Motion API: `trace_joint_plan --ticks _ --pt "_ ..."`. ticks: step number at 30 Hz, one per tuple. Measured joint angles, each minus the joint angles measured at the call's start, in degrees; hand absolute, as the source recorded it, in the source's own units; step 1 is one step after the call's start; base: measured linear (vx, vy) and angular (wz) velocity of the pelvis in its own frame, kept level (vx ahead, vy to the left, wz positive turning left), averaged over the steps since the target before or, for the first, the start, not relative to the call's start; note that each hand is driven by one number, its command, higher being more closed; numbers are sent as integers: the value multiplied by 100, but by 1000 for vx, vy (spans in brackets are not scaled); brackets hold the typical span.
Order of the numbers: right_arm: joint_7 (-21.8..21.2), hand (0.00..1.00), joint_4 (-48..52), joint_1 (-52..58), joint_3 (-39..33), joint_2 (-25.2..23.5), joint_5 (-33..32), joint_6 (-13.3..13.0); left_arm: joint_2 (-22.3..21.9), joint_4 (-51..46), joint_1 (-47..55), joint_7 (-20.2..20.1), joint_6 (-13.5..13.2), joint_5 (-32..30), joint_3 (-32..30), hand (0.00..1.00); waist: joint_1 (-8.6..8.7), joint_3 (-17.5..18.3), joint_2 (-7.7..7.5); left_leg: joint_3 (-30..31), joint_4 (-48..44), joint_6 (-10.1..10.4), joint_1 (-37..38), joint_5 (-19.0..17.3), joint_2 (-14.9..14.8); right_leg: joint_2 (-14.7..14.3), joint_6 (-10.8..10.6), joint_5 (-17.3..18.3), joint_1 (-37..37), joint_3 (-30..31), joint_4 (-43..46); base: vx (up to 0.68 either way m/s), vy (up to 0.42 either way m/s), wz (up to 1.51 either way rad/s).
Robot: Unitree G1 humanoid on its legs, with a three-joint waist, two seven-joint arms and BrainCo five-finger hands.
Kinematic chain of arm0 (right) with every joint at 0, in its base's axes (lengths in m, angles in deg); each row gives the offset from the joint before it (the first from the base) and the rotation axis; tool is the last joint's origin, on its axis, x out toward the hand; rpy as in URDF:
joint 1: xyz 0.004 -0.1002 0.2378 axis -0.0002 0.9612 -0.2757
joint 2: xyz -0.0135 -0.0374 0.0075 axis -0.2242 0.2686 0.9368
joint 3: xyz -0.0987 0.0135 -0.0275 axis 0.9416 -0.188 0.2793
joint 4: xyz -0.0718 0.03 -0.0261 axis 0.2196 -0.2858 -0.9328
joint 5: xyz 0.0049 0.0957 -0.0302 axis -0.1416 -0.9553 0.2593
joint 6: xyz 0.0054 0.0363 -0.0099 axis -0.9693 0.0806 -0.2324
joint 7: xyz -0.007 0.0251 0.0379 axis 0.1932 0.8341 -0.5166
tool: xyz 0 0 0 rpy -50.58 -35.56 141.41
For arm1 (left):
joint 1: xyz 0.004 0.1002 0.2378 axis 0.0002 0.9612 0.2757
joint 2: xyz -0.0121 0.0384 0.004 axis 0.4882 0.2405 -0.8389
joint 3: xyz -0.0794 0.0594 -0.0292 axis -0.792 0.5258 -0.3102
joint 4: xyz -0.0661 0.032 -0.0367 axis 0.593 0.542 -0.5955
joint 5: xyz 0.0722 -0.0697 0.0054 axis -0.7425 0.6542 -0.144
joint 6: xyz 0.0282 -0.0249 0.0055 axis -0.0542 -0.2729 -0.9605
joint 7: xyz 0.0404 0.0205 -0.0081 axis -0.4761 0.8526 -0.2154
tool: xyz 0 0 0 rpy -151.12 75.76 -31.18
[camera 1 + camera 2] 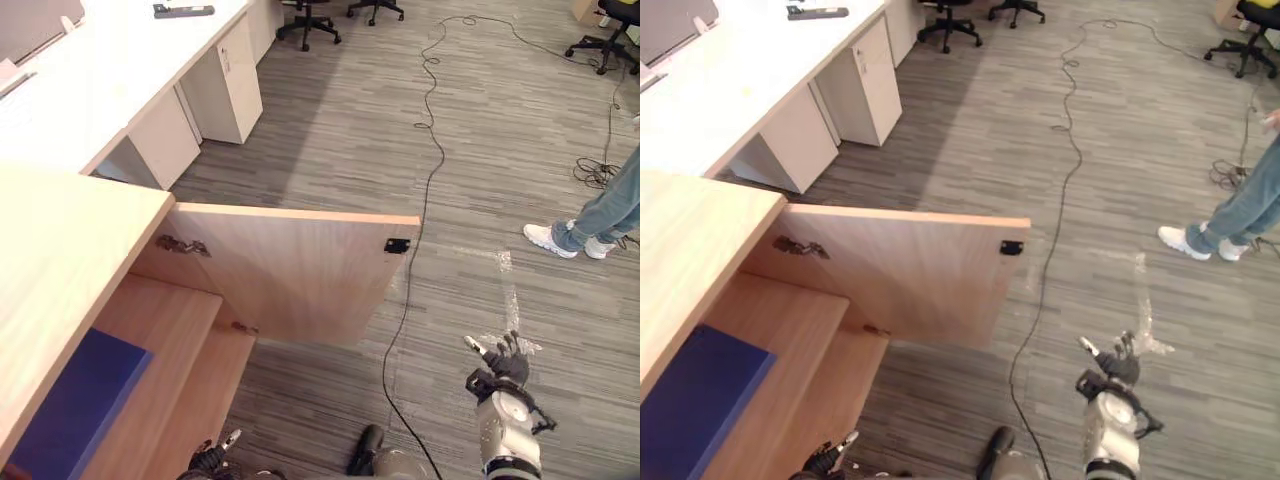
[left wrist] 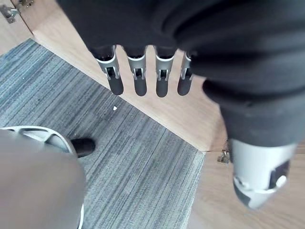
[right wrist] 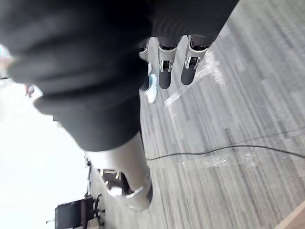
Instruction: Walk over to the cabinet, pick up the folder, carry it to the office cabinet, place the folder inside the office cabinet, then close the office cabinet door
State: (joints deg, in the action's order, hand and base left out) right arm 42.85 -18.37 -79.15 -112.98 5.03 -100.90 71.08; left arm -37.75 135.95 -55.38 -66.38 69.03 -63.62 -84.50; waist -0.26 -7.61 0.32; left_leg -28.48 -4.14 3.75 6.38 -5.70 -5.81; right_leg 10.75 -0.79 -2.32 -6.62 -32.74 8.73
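Note:
A blue folder (image 1: 75, 400) lies flat on a shelf inside the light wood office cabinet (image 1: 60, 260). The cabinet door (image 1: 290, 270) stands wide open, swung out over the carpet. Low by the cabinet's bottom edge is my left hand (image 1: 215, 452); in the left wrist view its fingers (image 2: 138, 78) are straight and hold nothing, with the door's wood just past them. My right hand (image 1: 500, 365) hangs over the carpet to the right of the door, fingers (image 3: 164, 71) straight and empty.
White desks with a drawer unit (image 1: 225, 85) run along the far left. Black office chairs (image 1: 305, 20) stand at the back. A person's legs in jeans and white shoes (image 1: 590, 225) are at the right edge. Grey carpet (image 1: 480, 180) lies between.

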Motion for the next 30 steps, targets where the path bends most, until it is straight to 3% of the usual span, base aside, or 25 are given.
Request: trace_joint_plan --ticks 7,13,25,28,30 --pt "-306 0 26 -924 847 804 -30 -13 87 -183 60 -46 -23 75 382 0 -89 32 -39 351 85 -3 -33 2 81 -59 -87 -308 317 -185 -582 -14 11 19" --pt "-621 0 -622 -2038 1999 1434 -42 -72 182 -208 143 -108 -29 73 554 0 -236 32 -36 617 92 -25 -44 49 77 -123 -73 -445 565 -425 -883 -55 -43 18" --pt "-1345 0 -1097 -2772 3662 2144 -46 0 260 -155 605 -177 -26 -2 601 0 -266 27 -41 836 251 -16 -126 205 40 -326 54 -756 656 -510 -1347 -104 -56 4" --pt "-1712 0 -1052 -2927 4704 2691 -16 -1 279 -154 607 -274 -27 -91 604 0 -222 21 -52 866 296 34 -109 271 -21 -400 59 -746 656 -491 -1352 -120 -69 -2" --pt "-1992 0 -585 -3052 5854 3399 55 34 303 -125 597 -356 -28 -158 604 0 -188 23 -70 848 279 48 -110 275 -94 -470 87 -727 649 -459 -1353 -81 -55 -7"
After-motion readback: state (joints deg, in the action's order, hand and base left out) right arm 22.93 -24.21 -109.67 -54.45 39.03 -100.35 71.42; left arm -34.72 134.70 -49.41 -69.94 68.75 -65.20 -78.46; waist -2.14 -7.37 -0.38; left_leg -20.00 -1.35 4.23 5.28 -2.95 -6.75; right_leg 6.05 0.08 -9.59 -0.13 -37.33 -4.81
